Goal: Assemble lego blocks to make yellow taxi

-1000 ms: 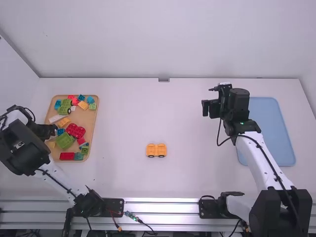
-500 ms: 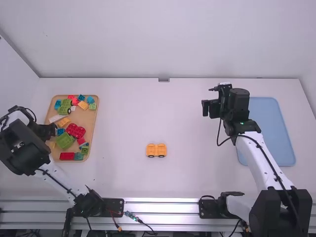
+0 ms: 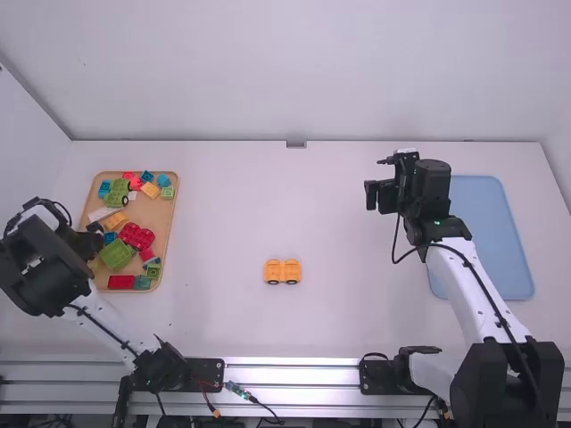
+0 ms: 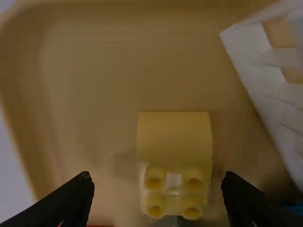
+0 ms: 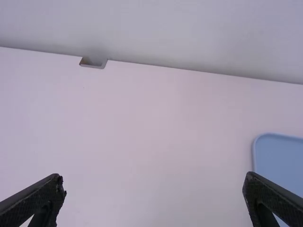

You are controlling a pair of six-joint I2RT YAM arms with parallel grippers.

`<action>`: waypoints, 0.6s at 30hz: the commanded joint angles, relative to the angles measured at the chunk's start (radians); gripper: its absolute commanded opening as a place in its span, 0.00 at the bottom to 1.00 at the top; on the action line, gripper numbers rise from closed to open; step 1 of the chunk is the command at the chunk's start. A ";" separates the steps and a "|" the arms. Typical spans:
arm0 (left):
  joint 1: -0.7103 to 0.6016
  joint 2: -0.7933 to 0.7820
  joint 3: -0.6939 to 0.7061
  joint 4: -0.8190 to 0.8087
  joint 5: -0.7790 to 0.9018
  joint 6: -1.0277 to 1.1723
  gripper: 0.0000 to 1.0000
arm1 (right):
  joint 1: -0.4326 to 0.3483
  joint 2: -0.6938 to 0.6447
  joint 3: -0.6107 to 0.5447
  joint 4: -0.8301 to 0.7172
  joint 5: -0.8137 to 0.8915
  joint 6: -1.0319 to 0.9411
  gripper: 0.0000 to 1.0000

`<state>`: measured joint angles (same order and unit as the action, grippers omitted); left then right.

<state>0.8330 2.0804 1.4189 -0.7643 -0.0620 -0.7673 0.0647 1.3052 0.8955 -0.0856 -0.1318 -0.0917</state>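
Fingers [image 4: 78,198] of the left gripper [image 3: 95,239] stand wide apart, clasping nothing; since the earlier frame it has shifted slightly at the left side of the tray [image 3: 162,212]. Inside the tray, the yellow block [image 4: 174,142] lies lengthwise across their gap, studded end between them. Right of the tray, the yellow-orange wheeled base [image 3: 292,268] points left-right; farther right, the right gripper [image 3: 369,194] gapes, empty.

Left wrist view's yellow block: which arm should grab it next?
Probably the left arm: its fingers stand open on either side of the block; the right arm is across the table.
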 commanded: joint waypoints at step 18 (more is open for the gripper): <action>-0.009 0.024 -0.076 0.126 0.014 0.024 0.61 | 0.002 0.001 0.018 0.003 -0.002 -0.002 0.99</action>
<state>0.8330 2.0800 1.3788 -0.6361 -0.0494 -0.7589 0.0647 1.3052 0.8955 -0.0853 -0.1318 -0.0944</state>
